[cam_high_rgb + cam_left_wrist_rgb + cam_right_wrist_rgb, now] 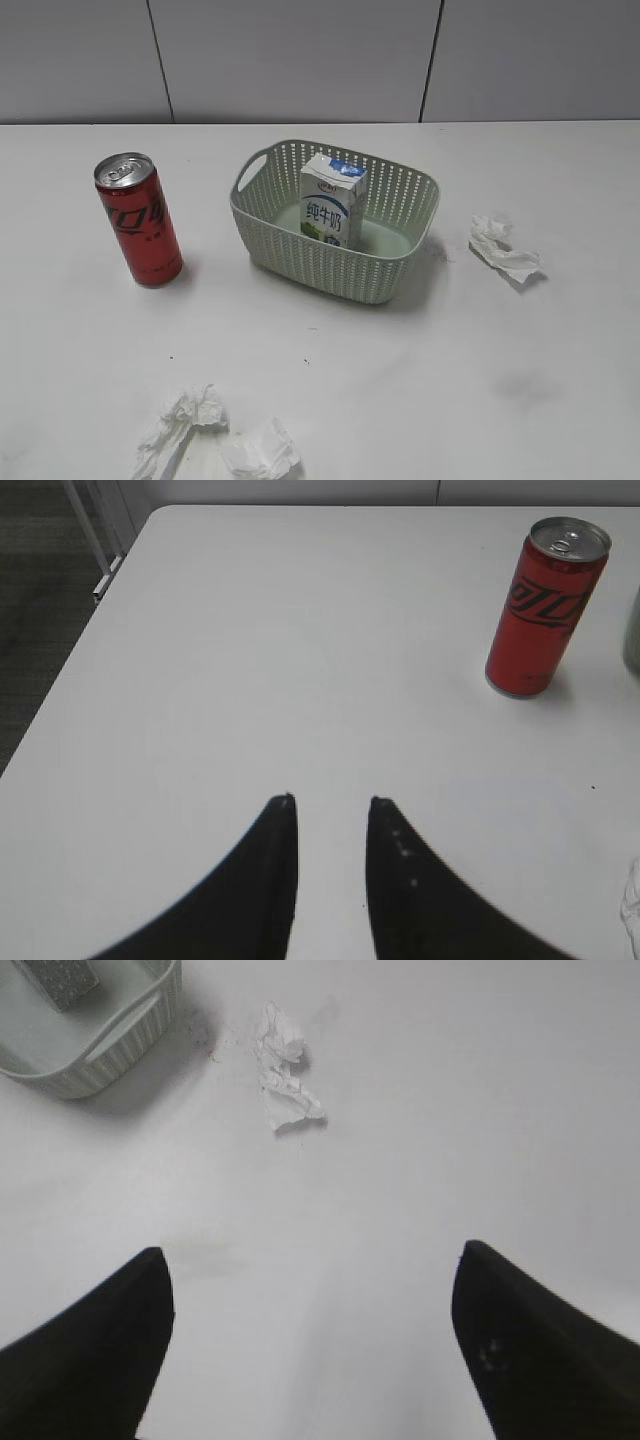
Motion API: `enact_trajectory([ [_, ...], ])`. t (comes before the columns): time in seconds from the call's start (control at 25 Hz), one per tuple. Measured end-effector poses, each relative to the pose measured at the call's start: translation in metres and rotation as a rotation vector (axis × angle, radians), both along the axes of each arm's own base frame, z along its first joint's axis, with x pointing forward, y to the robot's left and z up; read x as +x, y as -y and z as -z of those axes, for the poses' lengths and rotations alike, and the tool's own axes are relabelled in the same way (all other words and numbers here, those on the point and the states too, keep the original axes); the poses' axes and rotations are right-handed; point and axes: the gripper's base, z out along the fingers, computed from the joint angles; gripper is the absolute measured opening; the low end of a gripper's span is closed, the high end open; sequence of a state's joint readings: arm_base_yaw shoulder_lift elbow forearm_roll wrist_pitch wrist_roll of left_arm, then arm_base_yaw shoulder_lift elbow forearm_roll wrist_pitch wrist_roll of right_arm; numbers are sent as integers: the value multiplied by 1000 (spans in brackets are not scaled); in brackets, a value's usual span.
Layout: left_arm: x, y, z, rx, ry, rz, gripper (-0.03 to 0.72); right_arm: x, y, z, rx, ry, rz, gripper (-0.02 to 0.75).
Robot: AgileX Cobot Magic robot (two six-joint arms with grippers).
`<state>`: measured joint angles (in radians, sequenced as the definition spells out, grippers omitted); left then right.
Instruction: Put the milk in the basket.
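The basket (335, 225) sits in the middle of the table (480, 350), open on top. A red can (139, 220) stands well to its left. Crumpled paper (503, 250) lies right, more paper (215, 440) in front.

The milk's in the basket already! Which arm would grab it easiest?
Probably right: the right pincer is wide open, and its camera shows basket and milk nearby. The left pincer faces the can.

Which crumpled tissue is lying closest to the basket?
The single tissue right of the basket; the other crumpled tissues lie farther off at the table's front edge.
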<state>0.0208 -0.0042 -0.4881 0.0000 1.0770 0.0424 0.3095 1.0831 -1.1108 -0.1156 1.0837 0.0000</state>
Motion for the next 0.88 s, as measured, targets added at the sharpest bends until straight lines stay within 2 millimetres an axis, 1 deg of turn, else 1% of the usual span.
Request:
enact_trajectory([
  [0.12,0,0,0,0,0,0,203,-24,8,7,22,9,22,664],
  [0.4,0,0,0,0,0,0,203,-72,23,32,54,31,53,656],
  [0.64,0,0,0,0,0,0,203,-117,39,56,97,126,90,652],
  [0.8,0,0,0,0,0,0,203,-142,48,70,130,196,133,645],
  [0.88,0,0,0,0,0,0,203,-153,49,73,163,233,151,643],
])
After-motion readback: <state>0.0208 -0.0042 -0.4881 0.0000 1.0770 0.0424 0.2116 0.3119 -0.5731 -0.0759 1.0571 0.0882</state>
